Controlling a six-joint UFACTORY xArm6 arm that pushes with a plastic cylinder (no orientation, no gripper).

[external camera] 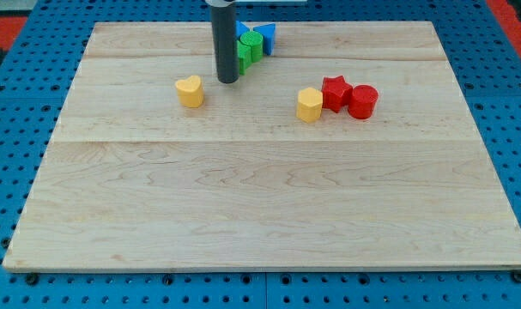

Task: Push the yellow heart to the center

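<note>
My tip, a smooth dark rod without pincer, stands near the yellow heart.

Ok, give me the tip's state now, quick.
My tip: no gripper, holds nothing; just to the view's right of the yellow heart, not touching it.

— What surrounds the work area?
— A pale wooden board of joined planks lies on a blue perforated surface dotted with regular holes.
— Anything further out?
— Red patches show at the view's top corners. Light is even and soft.
</note>
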